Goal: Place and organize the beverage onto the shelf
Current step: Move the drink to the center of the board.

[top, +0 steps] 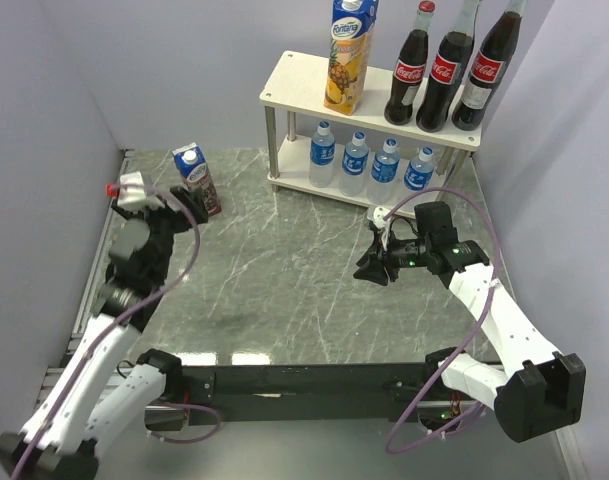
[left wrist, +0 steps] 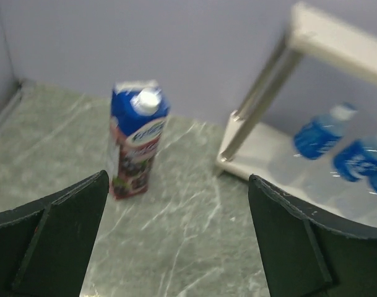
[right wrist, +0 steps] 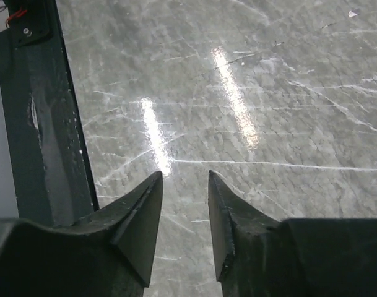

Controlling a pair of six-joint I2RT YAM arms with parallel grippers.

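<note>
Bearing the shelf (top: pixel 296 84), veined grey tabletop (top: pixel 284 290) meets lilac walls (top: pixel 164 70).

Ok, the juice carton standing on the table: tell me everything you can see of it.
The juice carton is a tall cardboard pack with a blue gabled top, a white round cap and a dark red lower part printed with dark fruit. It stands upright on the grey marbled table, far left, apart from the shelf. Only the table touches it; the open left gripper faces it without contact.
</note>
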